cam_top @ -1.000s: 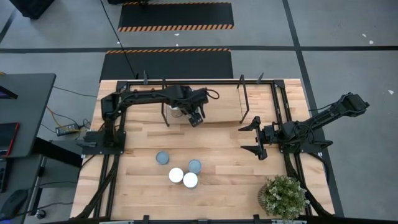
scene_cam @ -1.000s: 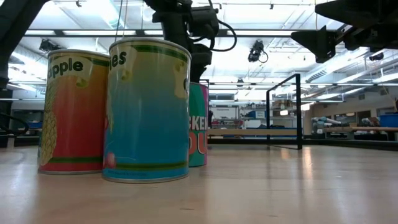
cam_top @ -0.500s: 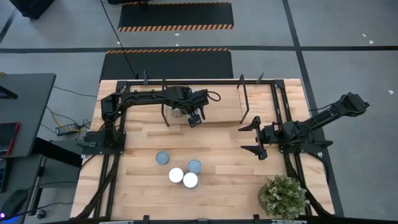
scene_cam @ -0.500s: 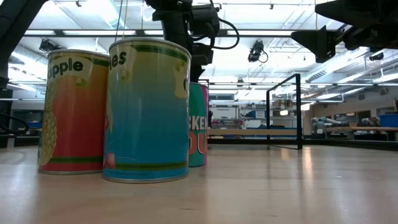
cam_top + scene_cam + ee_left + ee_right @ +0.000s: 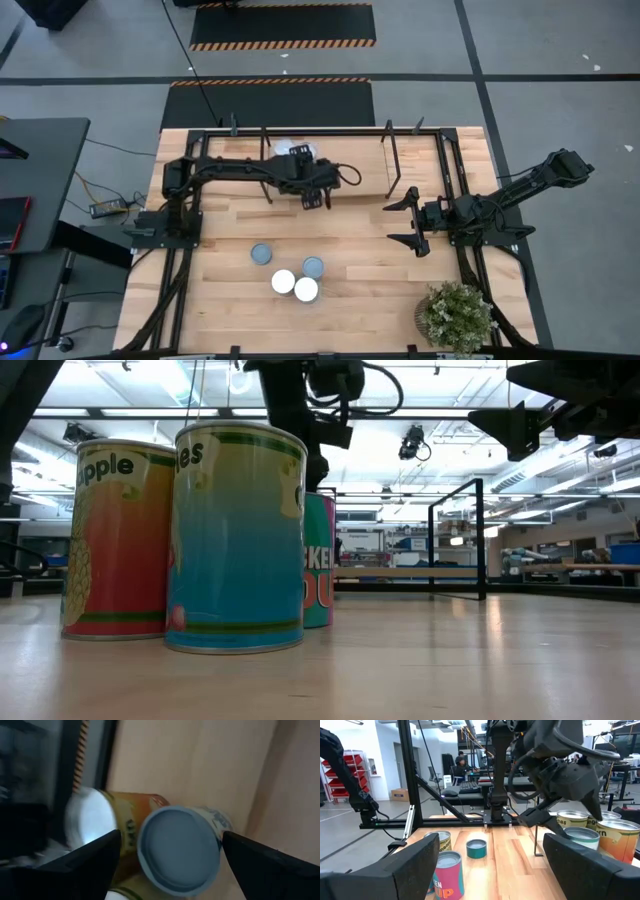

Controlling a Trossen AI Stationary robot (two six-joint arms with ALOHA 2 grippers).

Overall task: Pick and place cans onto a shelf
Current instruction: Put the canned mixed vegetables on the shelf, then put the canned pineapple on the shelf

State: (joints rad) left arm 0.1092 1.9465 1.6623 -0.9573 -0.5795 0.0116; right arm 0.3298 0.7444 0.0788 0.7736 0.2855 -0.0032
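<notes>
Four cans stand on the light-wood shelf [image 5: 350, 172]: a blue-grey-topped one [image 5: 177, 851], two white-topped ones [image 5: 90, 822] and a fourth [image 5: 616, 836]. In the high view only the two white tops show in part; my left arm covers the others. My left gripper [image 5: 314, 198] hangs open above the blue-grey-topped can [image 5: 581, 835], its fingers apart and clear of it. Several more cans [image 5: 290, 272] stand upright on the tabletop near the front; they also show in the low view [image 5: 235, 540]. My right gripper [image 5: 398, 222] waits open over the table's right half.
The shelf's thin black uprights [image 5: 392, 160] stand around the board, one between the two arms. A potted plant [image 5: 458, 315] stands at the near right corner. Bare wood lies between the shelf and the cans on the table.
My left gripper has risen above the cans on the shelf and turned. This uncovers two white can tops at the shelf's far left in the high view. The cans stay where they stand.
</notes>
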